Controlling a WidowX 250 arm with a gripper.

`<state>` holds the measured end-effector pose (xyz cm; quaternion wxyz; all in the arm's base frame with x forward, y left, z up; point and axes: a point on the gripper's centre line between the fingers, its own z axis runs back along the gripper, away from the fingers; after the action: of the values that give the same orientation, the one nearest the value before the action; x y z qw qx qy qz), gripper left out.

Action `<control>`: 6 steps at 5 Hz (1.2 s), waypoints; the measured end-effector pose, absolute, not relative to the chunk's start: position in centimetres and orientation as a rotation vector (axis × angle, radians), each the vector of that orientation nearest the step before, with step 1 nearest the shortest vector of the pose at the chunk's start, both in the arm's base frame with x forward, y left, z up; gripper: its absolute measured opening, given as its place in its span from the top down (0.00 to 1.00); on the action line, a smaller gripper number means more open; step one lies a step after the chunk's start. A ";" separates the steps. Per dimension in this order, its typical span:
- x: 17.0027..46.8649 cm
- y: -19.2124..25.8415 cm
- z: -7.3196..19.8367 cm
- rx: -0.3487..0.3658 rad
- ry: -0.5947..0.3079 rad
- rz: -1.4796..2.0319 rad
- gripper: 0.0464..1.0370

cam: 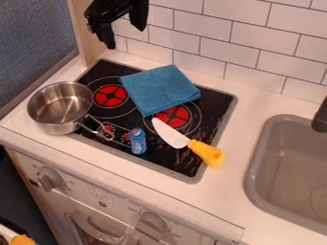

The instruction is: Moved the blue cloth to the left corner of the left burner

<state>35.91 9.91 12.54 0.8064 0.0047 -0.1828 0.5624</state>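
At nine o'clock of the left burner (110, 97), the pot (59, 107) should be skirted. The end effector (125, 38) is parted, at the cloth's eleven o'clock. The blue cloth (159, 89), at the burner's three o'clock, is best pinched deeply and fully lifted.

1 cloth (159, 89), 2 burners (110, 96)

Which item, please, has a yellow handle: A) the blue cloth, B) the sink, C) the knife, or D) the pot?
C: the knife has a white blade that ends in a yellow handle at the stove's edge.
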 end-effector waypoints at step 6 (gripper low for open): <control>38.4 5.3 1.3 0.046 -0.146 1.194 0.04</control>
<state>38.44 5.26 1.33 0.8242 0.0217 -0.0685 0.5617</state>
